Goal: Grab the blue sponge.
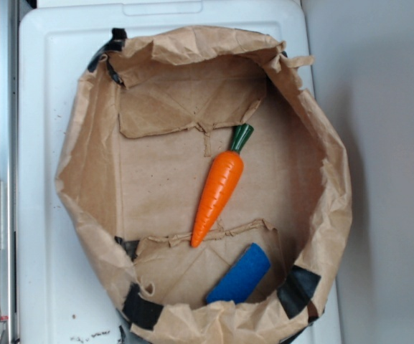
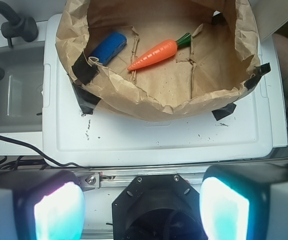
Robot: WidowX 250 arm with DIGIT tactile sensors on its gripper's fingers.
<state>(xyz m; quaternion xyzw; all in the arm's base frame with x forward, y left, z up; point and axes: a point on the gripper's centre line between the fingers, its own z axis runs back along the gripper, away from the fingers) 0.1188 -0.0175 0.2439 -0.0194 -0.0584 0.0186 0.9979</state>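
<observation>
Brown paper bag [image 1: 92, 172], rolled down into a low open basket with crumpled walls, is the landmark on the white plastic lid [image 1: 34, 86] below it. The blue sponge [image 1: 239, 275] lies on the floor of the bag, close to the near wall in the exterior view, and it rests tilted against the paper fold there. The toy carrot [image 1: 217, 193] lies in the middle of the bag floor, just beside the sponge but not touching it, with its green top pointing away from the sponge. Pieces of black tape [image 1: 298, 289] sit on the rim of the bag. In the wrist view the gripper [image 2: 141, 205] is outside the bag, well apart from the sponge, and its two pale fingers [image 2: 58, 210] stand wide apart with nothing between them.
</observation>
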